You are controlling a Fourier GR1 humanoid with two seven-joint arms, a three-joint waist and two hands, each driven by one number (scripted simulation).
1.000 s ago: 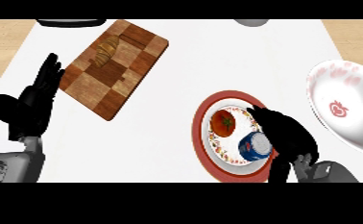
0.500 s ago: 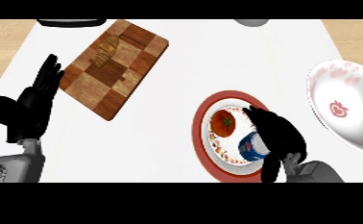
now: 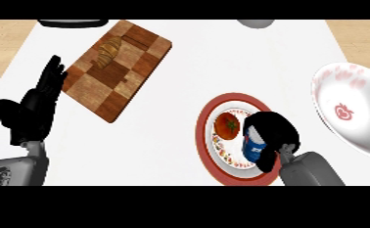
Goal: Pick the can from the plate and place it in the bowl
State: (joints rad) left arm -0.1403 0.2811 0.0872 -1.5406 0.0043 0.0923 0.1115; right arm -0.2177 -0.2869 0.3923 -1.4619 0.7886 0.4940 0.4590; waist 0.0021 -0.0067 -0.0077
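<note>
On the worktop the plate lay at five o'clock, carrying the can with a tomato at its ten o'clock. The bowl sat at the plate's two o'clock. The cutting board, at ten o'clock, bore a croissant.

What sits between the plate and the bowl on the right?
The right hand and forearm: in the head view, only they and bare white counter separate the plate from the bowl. The right hand curls round the can.
</note>
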